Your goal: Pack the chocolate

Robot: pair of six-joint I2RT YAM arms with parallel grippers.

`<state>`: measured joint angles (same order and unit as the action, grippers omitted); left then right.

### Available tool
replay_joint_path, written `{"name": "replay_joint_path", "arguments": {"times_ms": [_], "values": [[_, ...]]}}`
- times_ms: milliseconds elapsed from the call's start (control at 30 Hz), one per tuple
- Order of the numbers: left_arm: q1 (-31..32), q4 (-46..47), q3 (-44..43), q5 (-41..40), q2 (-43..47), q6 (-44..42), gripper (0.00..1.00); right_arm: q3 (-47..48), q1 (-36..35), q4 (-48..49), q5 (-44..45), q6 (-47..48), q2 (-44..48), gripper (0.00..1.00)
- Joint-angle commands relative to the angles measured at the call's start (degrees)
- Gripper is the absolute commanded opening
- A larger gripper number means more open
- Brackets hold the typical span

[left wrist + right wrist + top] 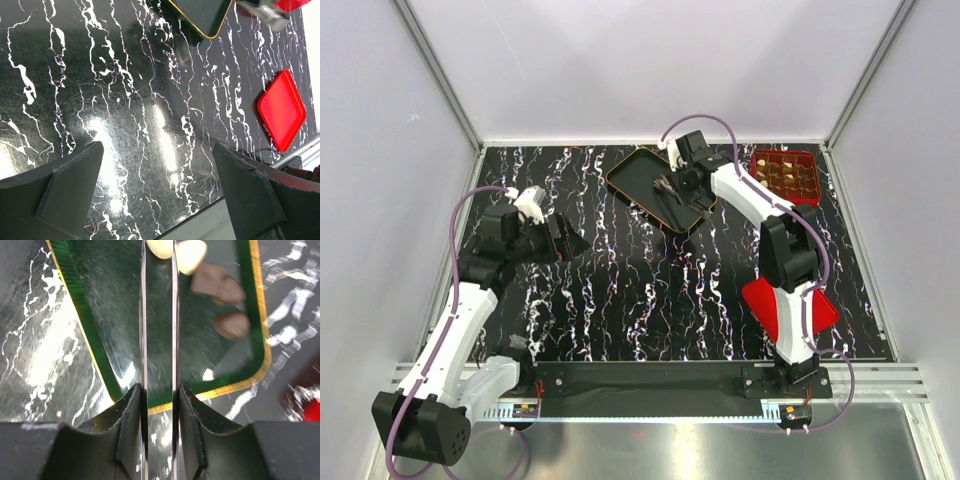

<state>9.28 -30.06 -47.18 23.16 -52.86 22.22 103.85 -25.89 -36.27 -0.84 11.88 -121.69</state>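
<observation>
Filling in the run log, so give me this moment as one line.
left gripper: open, empty, over table | right gripper: over black tray, tips at chocolates, grasp unclear | red box: partly filled

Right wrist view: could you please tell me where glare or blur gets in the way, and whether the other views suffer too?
Right wrist: the chocolates are out of focus, and white glare washes the table left of the tray. Left wrist: broad light reflections on the table. Top external: evenly lit, sharp except for the right gripper's blurred fingers.

Bare tabletop (650, 290) lies open across the middle. The tray (635, 180) blocks the far centre, the box (755, 160) the far-right corner — the lid (760, 300) the near right, beneath the right arm (788, 255).
</observation>
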Motion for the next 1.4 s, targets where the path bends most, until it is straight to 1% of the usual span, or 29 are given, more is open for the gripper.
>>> {"name": "replay_joint_path", "arguments": {"times_ms": [0, 133, 267, 433, 567, 667, 700, 800, 933, 1167, 1367], "values": [[-0.14, 1.85, -0.37, -0.13, 0.83, -1.04, 0.99, 4.15, -0.39, -3.7, 5.49, -2.56, 7.78, 0.37], [-0.14, 1.85, -0.37, 0.05, 1.0, -1.04, 0.99, 6.36, 1.8, -9.16, 9.71, -6.94, 9.18, 0.36], [-0.14, 1.85, -0.19, 0.13, 1.27, -1.04, 0.99, 4.26, 7.95, -12.15, 12.35, -11.26, 12.78, 0.36], [-0.14, 2.03, -0.19, 0.13, 1.27, -0.95, 0.99, -4.79, 18.66, -9.96, 13.23, -15.21, 18.41, 0.36], [-0.14, 2.12, -0.19, 0.31, 1.27, -0.95, 0.99, -8.14, 24.2, -9.34, 14.73, -16.71, 19.21, 0.36], [-0.14, 2.2, -0.19, 0.31, 1.18, -0.95, 0.99, -9.28, 25.62, -8.29, 13.85, -17.68, 18.25, 0.36], [-0.14, 2.12, -0.19, 0.22, 1.09, -0.95, 0.99, -9.54, 27.37, -7.68, 13.76, -18.03, 18.07, 0.36], [-0.14, 2.11, -0.19, 0.13, 1.09, -0.95, 0.99, -9.99, 27.91, -6.27, 12.36, -18.38, 17.02, 0.36], [-0.14, 2.03, -0.19, 0.05, 1.01, -0.95, 0.99, -9.72, 28.09, -5.13, 12.62, -17.95, 15.87, 0.37], [-0.14, 2.03, -0.28, -0.04, 0.74, -0.95, 0.99, -9.2, 28.17, -4.95, 10.86, -18.12, 13.76, 0.4], [-0.14, 1.94, -0.2, -0.13, 0.74, -1.04, 0.99, -7.88, 28.17, -4.77, 10.77, -18.12, 13.32, 0.47]]}}
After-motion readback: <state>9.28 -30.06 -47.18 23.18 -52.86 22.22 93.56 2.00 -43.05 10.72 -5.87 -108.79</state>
